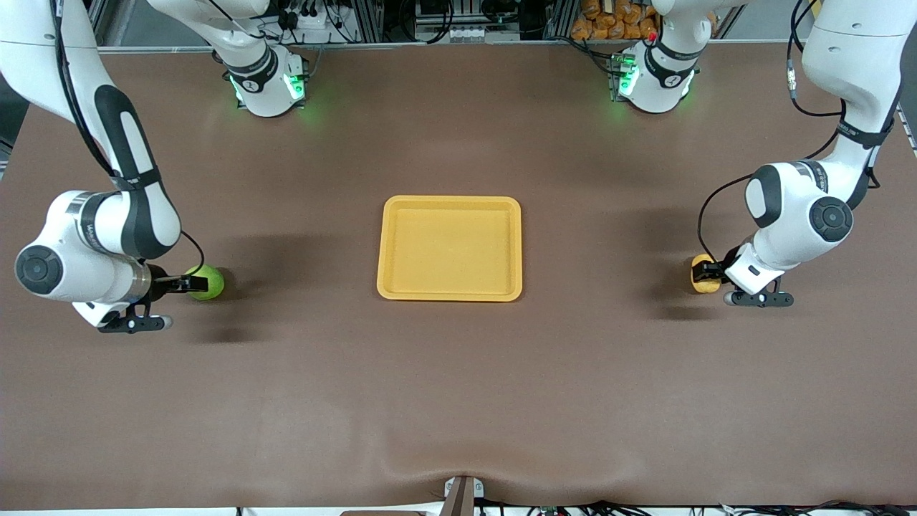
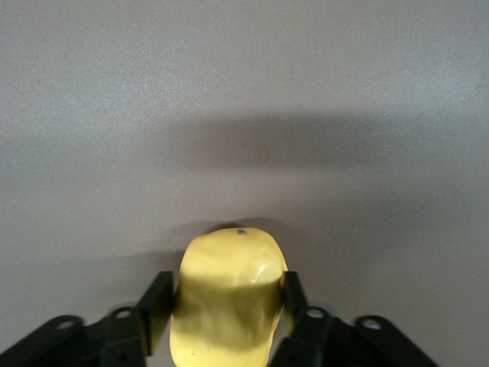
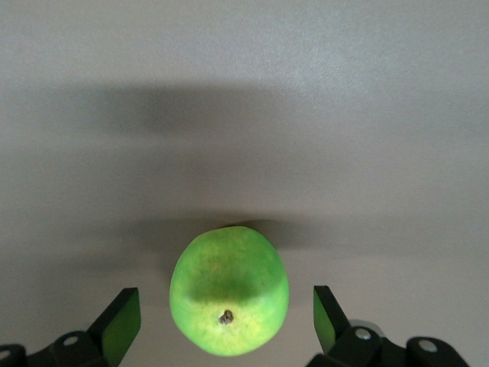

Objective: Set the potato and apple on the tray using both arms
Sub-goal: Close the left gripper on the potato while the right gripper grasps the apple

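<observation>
Potato (image 1: 703,276) and apple (image 1: 208,282) flank the tray (image 1: 450,289), both outside it.

- A brown table (image 1: 458,401) surface is seen, filling nearly the whole front view.
- A small wooden-and-metal fixture (image 1: 462,494) is mounted at the table edge nearest the front camera, at its middle.
- A heap of orange-brown items (image 1: 615,20) is stacked past the table's edge by the arms' bases.
- Metal racks with cabling (image 1: 430,18) are visible along that same edge.
</observation>
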Available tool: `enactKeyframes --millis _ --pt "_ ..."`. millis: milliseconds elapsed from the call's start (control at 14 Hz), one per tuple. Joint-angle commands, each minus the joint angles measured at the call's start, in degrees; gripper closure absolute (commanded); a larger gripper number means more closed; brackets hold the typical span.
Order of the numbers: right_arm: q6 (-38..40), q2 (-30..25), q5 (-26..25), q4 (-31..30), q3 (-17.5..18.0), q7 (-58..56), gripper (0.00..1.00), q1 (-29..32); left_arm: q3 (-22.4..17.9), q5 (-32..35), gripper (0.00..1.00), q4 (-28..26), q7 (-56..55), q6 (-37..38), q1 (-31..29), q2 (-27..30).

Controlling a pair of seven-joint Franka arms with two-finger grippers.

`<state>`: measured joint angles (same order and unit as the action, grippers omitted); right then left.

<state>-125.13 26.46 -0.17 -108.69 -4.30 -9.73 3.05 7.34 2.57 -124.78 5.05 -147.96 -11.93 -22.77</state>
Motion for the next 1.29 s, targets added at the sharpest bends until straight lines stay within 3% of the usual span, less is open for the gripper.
enactKeyframes --millis 0,286,714,929,1214 --pt "-3.97 -3.52 -0.71 -5.91 0.79 -0.73 0.00 0.91 0.31 -0.02 0.55 -0.29 1.19 -0.57 -0.37 0.45" --pt "-5.91 -3.43 -0.71 -8.20 0.88 -0.73 0.00 1.08 0.31 -0.02 0.76 -0.29 1.19 -0.48 -0.37 0.62" --pt "-7.93 -2.29 -0.63 -9.17 0.88 -0.56 0.00 1.78 0.57 -0.02 0.80 0.41 0.22 0.48 0.33 2.55" --pt "-10.03 -1.41 -0.54 -9.08 0.88 -0.55 0.01 2.31 2.24 -0.11 0.81 3.13 -1.00 6.26 0.24 3.52" --pt "-13.46 -0.27 -0.45 -9.08 0.88 -0.47 0.42 2.66 6.01 -0.11 0.81 7.00 -8.11 12.78 0.33 3.70"
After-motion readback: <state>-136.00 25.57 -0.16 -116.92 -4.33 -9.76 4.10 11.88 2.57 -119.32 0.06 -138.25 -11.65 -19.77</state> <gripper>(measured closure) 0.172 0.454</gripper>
